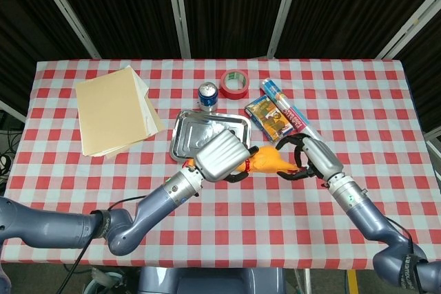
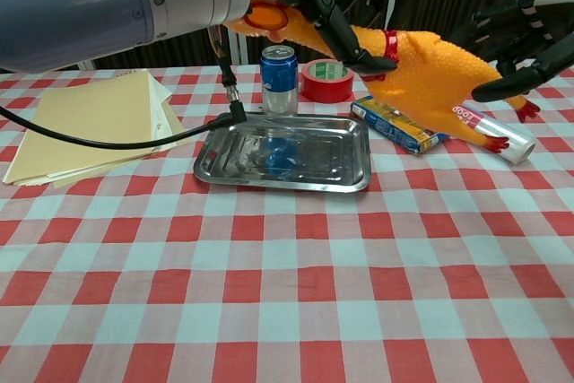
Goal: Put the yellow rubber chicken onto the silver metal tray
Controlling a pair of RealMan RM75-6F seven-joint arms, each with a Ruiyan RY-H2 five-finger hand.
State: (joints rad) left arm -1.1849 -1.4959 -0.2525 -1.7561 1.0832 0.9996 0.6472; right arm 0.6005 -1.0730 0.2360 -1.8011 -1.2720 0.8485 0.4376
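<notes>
The yellow rubber chicken [image 1: 267,162] [image 2: 439,73] hangs in the air just right of the silver metal tray [image 1: 180,129] [image 2: 280,184], head towards the tray. My left hand [image 1: 222,156] [image 2: 344,26] grips its neck by the red collar. My right hand [image 1: 311,158] [image 2: 524,40] cups the tail end with fingers spread; the upper fingers stand off the body and one lower finger lies against its rear. The tray lies flat on the checked cloth with nothing on it. The chicken's red feet dangle in front of the white tube.
Behind the tray stand a blue can [image 1: 207,94] [image 2: 279,78] and a red tape roll [image 1: 234,82] [image 2: 325,80]. A printed box [image 1: 267,118] [image 2: 398,123] and a white tube [image 1: 293,113] [image 2: 493,134] lie behind the chicken. A stack of tan folders [image 1: 114,109] [image 2: 90,123] lies at the left.
</notes>
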